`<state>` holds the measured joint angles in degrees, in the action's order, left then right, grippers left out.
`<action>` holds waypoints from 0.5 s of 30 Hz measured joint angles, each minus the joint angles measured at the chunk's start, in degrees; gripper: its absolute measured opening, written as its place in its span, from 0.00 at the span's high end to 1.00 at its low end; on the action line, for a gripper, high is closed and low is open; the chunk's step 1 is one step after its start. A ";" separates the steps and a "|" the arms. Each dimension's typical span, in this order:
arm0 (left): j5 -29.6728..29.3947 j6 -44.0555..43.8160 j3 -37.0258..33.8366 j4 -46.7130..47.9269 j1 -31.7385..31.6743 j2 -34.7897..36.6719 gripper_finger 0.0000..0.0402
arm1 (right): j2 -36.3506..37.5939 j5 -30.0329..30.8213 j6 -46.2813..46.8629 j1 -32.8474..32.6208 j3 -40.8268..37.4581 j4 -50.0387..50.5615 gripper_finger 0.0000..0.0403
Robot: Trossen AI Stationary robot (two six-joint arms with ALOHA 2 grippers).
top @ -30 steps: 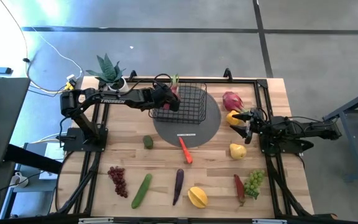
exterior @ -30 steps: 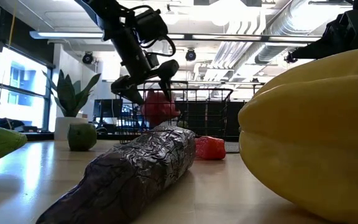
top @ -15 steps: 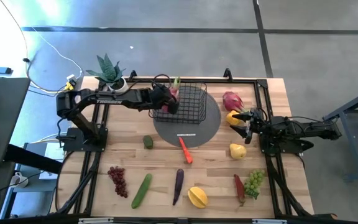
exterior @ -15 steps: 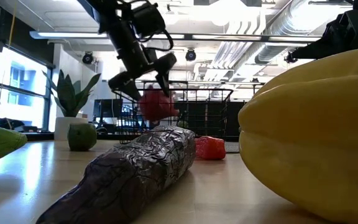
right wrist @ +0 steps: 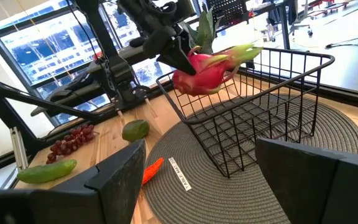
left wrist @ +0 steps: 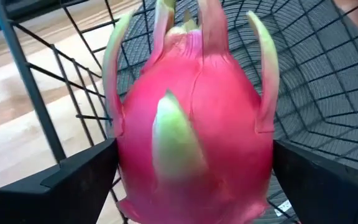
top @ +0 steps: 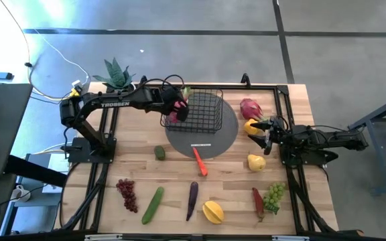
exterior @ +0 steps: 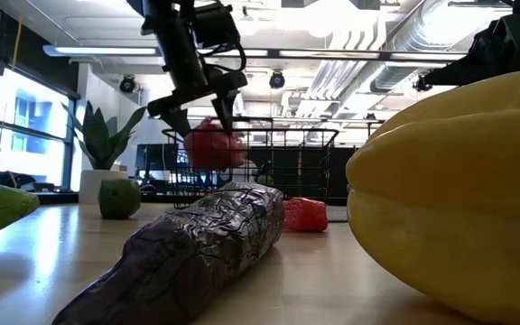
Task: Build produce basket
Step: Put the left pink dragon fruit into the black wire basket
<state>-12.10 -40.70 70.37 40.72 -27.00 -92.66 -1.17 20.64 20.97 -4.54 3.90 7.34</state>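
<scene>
My left hand point(top: 177, 107) pinches a pink, green-leafed dragon fruit point(top: 181, 102) over the black wire-mesh basket's point(top: 203, 112) rim; next I should lower, then release. My right hand point(top: 265, 133) waits spread.

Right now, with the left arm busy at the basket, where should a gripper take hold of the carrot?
Probably from above, across the middle of the carrot. It lies flat at the grey mat's front edge, long and narrow, with bare table on both sides for the fingers.

Dark arms, white TROSSEN lettering on left arm point(top: 112, 102); flat black pincer fingers point(left wrist: 67, 177).
</scene>
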 joint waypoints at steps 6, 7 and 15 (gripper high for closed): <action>0.88 -0.57 0.00 0.01 -0.04 -0.02 0.00 | 0.01 -0.01 0.00 -0.01 0.00 0.01 0.29; 1.05 -0.56 0.00 0.02 -0.05 -0.02 0.00 | 0.01 0.00 0.00 -0.01 -0.01 0.00 0.29; 2.36 1.22 1.33 2.80 -0.05 0.06 0.00 | 0.00 0.00 0.00 -0.01 0.00 0.01 0.29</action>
<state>-9.74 -39.48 71.70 43.52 -27.05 -92.60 -1.17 20.64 20.97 -4.55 3.90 7.34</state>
